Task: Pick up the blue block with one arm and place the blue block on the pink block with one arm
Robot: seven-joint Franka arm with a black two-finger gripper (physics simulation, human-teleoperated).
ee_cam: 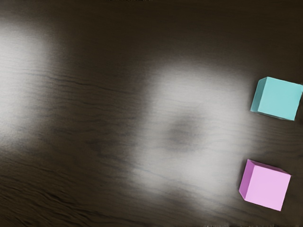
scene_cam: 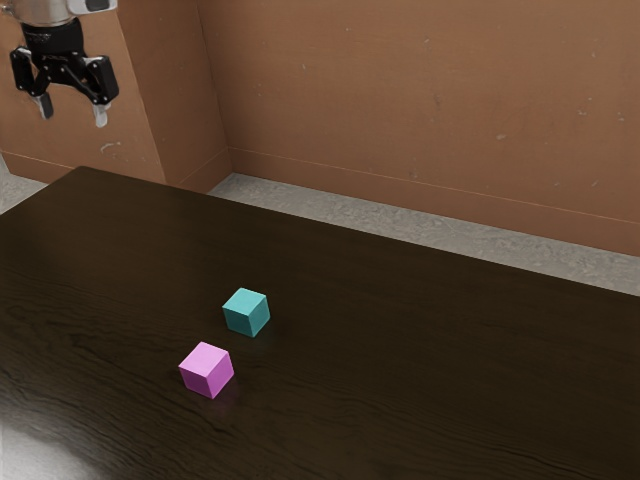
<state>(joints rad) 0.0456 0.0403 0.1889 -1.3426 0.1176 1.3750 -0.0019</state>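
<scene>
A teal-blue block (scene_cam: 246, 311) rests on the dark wooden table (scene_cam: 420, 380), near its middle. Just in front of it, toward the exterior view's left, sits a pink block (scene_cam: 206, 369), a small gap apart from it. My gripper (scene_cam: 71, 110) hangs high in the exterior view's upper left corner, far above and away from both blocks, its fingers open with nothing between them. In the wrist view the blue block (ee_cam: 276, 98) and the pink block (ee_cam: 264, 184) lie side by side on the table, off to one side of my hand.
A brown wall (scene_cam: 450, 100) runs behind the table, with a strip of grey floor (scene_cam: 420, 225) between them. The table's far edge slants across the exterior view.
</scene>
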